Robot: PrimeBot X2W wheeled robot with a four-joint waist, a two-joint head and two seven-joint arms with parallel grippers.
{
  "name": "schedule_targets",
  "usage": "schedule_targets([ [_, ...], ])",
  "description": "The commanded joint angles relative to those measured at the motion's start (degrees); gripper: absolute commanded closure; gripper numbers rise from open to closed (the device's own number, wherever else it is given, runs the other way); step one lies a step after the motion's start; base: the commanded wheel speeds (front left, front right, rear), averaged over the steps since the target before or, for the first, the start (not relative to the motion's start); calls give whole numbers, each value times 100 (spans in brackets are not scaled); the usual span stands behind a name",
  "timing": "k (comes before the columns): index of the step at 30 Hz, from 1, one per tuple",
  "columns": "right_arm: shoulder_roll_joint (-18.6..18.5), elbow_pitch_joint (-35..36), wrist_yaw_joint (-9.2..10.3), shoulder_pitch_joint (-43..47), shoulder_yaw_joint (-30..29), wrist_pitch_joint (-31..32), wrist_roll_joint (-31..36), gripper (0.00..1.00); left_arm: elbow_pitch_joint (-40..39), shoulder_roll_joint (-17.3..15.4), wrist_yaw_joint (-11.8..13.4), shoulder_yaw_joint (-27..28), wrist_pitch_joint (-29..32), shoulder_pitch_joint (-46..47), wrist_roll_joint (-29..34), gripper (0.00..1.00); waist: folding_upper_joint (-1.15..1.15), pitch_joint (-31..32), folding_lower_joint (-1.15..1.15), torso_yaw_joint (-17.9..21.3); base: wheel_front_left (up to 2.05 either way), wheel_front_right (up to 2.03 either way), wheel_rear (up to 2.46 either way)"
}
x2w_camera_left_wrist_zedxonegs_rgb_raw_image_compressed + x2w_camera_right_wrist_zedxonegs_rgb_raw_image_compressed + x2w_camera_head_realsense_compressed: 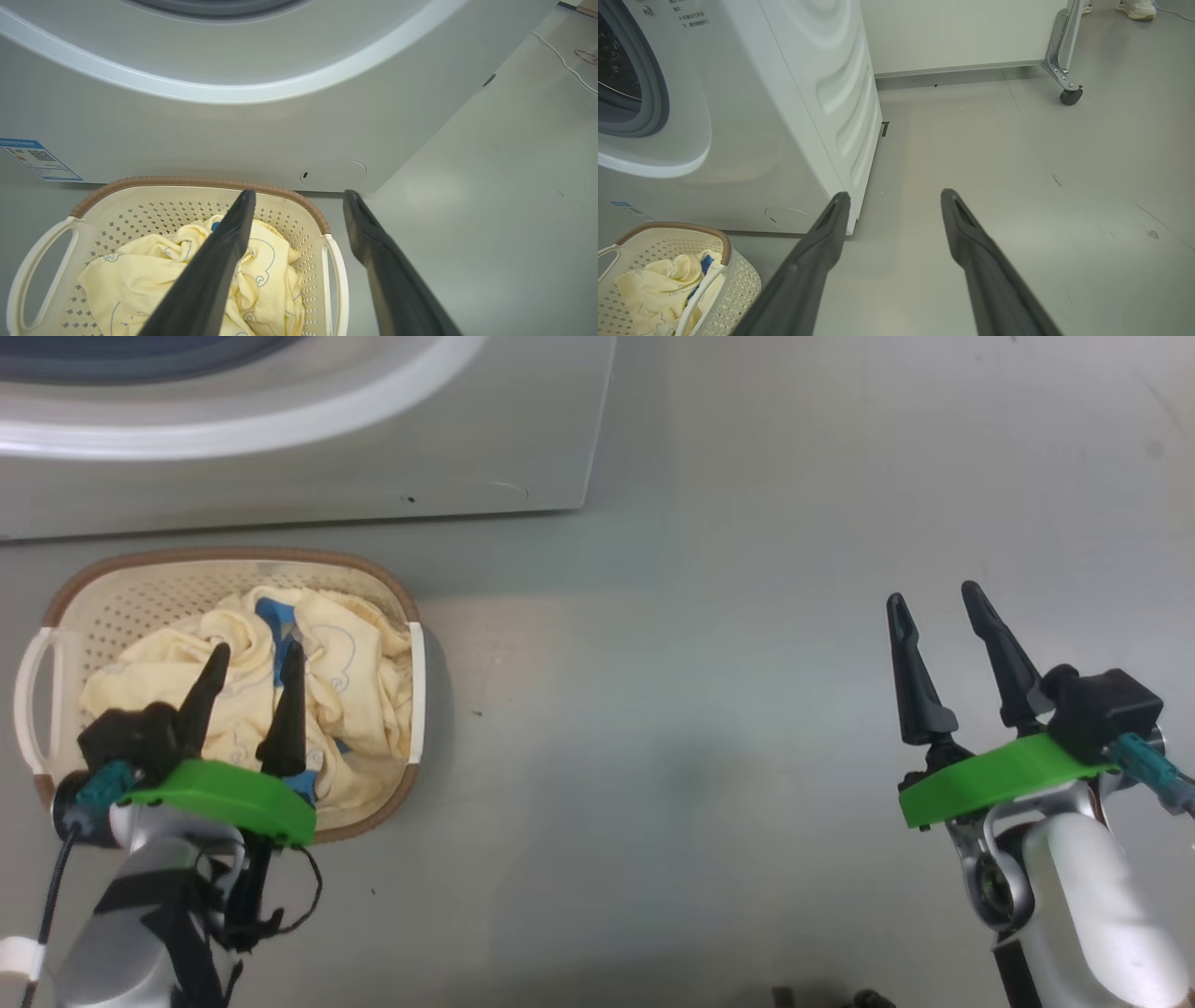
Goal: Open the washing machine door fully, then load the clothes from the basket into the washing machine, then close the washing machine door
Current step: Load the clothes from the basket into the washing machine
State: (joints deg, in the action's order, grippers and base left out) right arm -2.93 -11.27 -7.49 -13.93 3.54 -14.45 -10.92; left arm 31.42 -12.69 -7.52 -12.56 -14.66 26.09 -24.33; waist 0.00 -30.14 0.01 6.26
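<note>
- Basket (pixel 233 560) — on the grey floor (pixel 700 709) just before the washing machine (pixel 373 457), holding the pale yellow clothes (pixel 355 653).
- Left gripper (pixel 259 650) — fingers spread, empty, over the clothes.
- Right gripper (pixel 934 594) — fingers spread, empty, over the floor, well apart.

— Where did the head camera look from?
— From high up, straight down on the grey floor (pixel 709 709), with the basket (pixel 233 557) at left and the washing machine (pixel 373 457) along the top edge.
— And the wrist cameras?
— The left sat low and close over the basket, facing the washing machine's front. The right looked from farther off, past its front corner and side. All three shared both.
</note>
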Motion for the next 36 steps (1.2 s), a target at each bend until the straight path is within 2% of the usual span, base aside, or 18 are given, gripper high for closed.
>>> schedule_targets([
  [1, 5, 199, 0, -85, 126, -55, 48, 0, -40, -254, 3, 131, -34, 162, -11, 0, 0, -327, -1, 131, 0, 0, 0],
  [7, 5, 354, 0, -236, 208, -55, 25, 0, 846, -587, 3, -313, -34, 998, -241, 0, 0, -974, -1, 294, 0, 0, 0],
  [20, 5, 671, 0, -372, 380, -55, -149, 0, 2562, -1284, 3, -1704, 136, 2453, -1009, 0, 0, -2088, -1, 765, 0, 0, 0],
  [27, 5, 769, 0, -441, 524, -55, -258, 0, 2958, -1495, 3, -2315, 579, 2949, -1444, 0, 0, -2450, -1, 950, 0, 0, 0],
  [36, 5, 819, 0, -331, 604, -55, -330, 0, 3231, -1548, 3, -2835, 1009, 3295, -1947, 0, 0, -2591, -1, 1044, 0, 0, 0],
])
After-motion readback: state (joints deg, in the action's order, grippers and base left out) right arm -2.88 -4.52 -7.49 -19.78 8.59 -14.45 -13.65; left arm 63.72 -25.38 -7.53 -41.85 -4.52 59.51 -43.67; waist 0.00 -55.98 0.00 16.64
